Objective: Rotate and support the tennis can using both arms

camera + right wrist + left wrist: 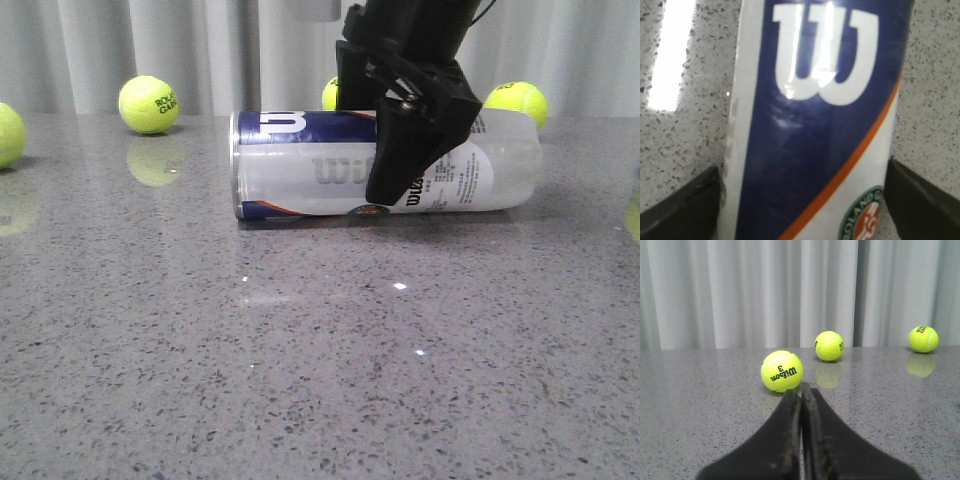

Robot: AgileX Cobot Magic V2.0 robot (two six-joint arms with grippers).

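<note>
Tennis can (330,165) lies on its side on the grey speckled table (300,380), roughly mid-table in front view, long axis running left-right. Metal rim end faces left, ribbed base end to the right. Navy band w/ white "W" is on top near the rim end, grey "Wilson" lettering along the side, orange stripe low near the rim. In right wrist view the can (815,125) fills the frame: navy band, white W, orange stripe, part of a round green logo at the edge.

Right gripper (385,170) comes down from above over the can's middle, one black finger across the front of the label, tip close to the table. Right wrist view shows fingers (680,205) on both sides of the can, spread wide around it; can't tell if the pads touch it, small gaps seem visible each side.

Left gripper (802,390) isn't seen in front view. In its own wrist view the two fingers are pressed together, nothing between them, pointing over the table toward a tennis ball (782,371) marked "Wilson 3" just beyond the tips. Two more balls (829,345) (923,338) sit farther back near the curtain (765,290).

Front view: balls behind the can too, one at back left (148,104), one at back right (517,100).
</note>
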